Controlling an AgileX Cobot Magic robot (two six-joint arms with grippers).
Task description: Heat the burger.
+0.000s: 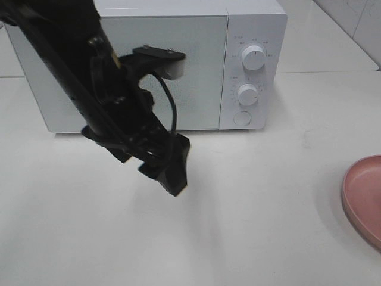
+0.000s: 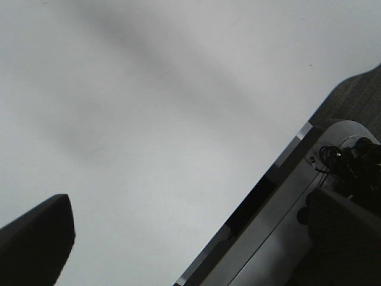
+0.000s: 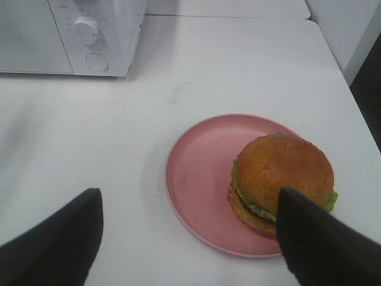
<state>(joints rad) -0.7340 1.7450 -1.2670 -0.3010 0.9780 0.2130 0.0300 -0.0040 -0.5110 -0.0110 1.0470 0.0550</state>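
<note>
The burger (image 3: 280, 170), with a golden-brown bun and green lettuce, sits on one side of a round pink plate (image 3: 196, 173) on the white table. My right gripper (image 3: 190, 196) hovers open above the plate; one of its fingers (image 3: 321, 238) covers the burger's near edge, and nothing is between the fingers. In the exterior high view only the plate's rim (image 1: 363, 199) shows at the right edge, and the burger is out of view there. My left gripper (image 1: 172, 176) points down in front of the microwave (image 1: 196, 65). In the left wrist view it (image 2: 190, 202) stands open over bare table.
The white microwave stands at the back with its door shut, two dials (image 1: 254, 58) and a round button (image 1: 242, 118) on its right panel. It also shows in the right wrist view, microwave (image 3: 89, 36). The left arm (image 1: 89, 77) crosses in front of the door.
</note>
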